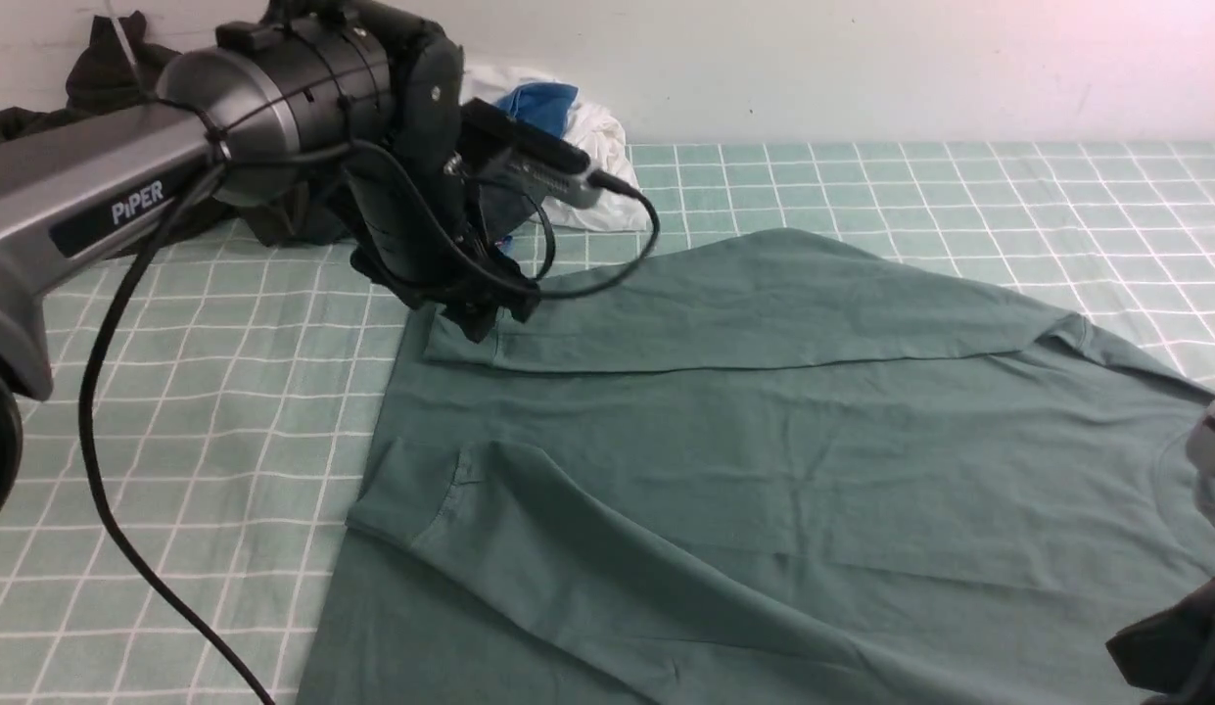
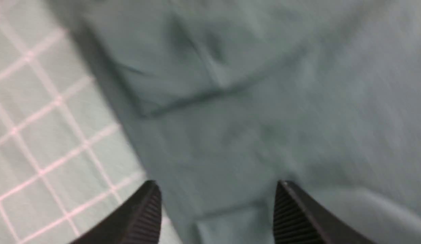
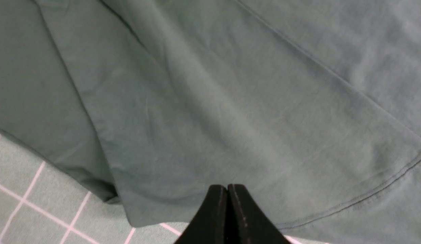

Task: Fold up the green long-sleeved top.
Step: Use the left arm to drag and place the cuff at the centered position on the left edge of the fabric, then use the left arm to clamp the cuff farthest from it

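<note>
Checked sheet [image 1: 176, 392]; green long-sleeved top [image 1: 764, 441] lies lengthwise left-right, neck rightward.

green long-sleeved top [image 1: 764, 460]: muted sage green, plain
table cover [image 1: 176, 392]: pale mint, white grid
left arm [image 1: 98, 186]: grey and black
far bundle [image 1: 592, 132]: white and blue
far garment [image 1: 108, 59]: near black

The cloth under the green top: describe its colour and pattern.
The cloth is pale green with a white grid, clearest in the front view.

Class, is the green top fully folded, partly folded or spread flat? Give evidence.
Partly folded: the green top lies spread on the checked sheet, both sleeves folded over its body.
</note>
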